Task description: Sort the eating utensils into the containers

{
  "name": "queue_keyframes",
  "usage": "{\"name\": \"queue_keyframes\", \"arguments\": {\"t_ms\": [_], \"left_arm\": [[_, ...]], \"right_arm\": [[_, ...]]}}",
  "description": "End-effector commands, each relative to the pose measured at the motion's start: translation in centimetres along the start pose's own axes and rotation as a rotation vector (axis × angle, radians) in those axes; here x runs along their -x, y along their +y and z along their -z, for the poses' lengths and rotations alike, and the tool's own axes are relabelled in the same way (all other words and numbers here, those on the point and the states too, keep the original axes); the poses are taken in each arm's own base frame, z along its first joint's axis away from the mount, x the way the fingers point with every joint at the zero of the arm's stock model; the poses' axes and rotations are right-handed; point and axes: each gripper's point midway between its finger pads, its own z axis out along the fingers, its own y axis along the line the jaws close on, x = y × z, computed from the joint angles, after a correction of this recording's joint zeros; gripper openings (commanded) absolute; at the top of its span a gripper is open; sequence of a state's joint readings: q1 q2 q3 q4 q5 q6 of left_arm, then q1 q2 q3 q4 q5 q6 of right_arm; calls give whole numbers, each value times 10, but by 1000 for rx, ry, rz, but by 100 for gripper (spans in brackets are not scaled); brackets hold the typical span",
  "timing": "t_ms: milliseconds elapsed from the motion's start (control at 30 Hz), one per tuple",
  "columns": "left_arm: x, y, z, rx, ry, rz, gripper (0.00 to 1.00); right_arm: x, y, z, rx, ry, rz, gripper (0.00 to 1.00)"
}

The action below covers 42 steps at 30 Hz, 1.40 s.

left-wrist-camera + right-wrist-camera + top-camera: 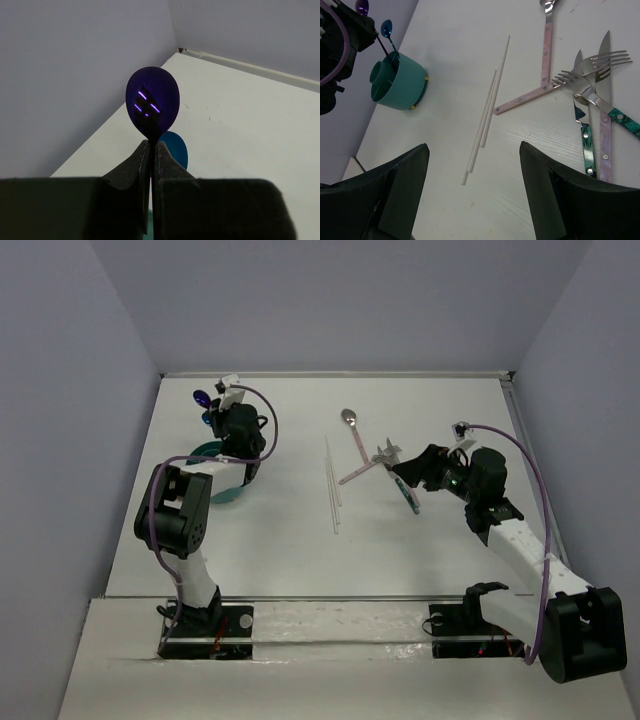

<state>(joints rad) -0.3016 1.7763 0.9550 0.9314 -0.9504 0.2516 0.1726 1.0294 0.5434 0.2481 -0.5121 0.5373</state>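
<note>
White surface [420, 560], walled in grey. At left, the left gripper [151, 150] pinches a purple spoon [152, 102] near the cup [400, 82], which holds a blue spoon [386, 27]. White sticks [485, 110] lie mid-surface. The right gripper [471, 165] hovers spread near the forks [590, 67].

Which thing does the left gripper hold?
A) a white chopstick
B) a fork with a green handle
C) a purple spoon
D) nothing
C: in the left wrist view the left gripper has its jaws shut on the neck of the purple spoon.
</note>
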Motion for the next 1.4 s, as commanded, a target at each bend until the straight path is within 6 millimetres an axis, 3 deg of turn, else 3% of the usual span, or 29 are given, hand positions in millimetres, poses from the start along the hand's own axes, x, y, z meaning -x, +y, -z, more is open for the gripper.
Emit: {"name": "queue_keyframes", "arguments": {"t_ms": [0, 267, 400, 733, 933, 1000, 1200, 1367], "left_arm": [[-2, 0, 2, 9, -8, 64, 0], [-16, 1, 8, 29, 31, 88, 1], [-16, -2, 12, 9, 45, 106, 9], [-17, 1, 28, 29, 58, 115, 12], [-20, 11, 33, 52, 75, 110, 20], [-20, 12, 34, 53, 77, 134, 28], [7, 13, 46, 16, 45, 192, 39], [76, 12, 68, -72, -32, 307, 42]], "right_arm": [[20, 19, -4, 59, -51, 68, 79], [20, 18, -4, 55, -53, 68, 79], [19, 18, -4, 57, -50, 64, 79], [20, 18, -4, 57, -52, 63, 79], [20, 18, -4, 57, -52, 65, 79], [20, 19, -4, 57, -54, 66, 79], [19, 15, -5, 45, -51, 66, 79], [21, 8, -5, 1, -54, 73, 79]]}}
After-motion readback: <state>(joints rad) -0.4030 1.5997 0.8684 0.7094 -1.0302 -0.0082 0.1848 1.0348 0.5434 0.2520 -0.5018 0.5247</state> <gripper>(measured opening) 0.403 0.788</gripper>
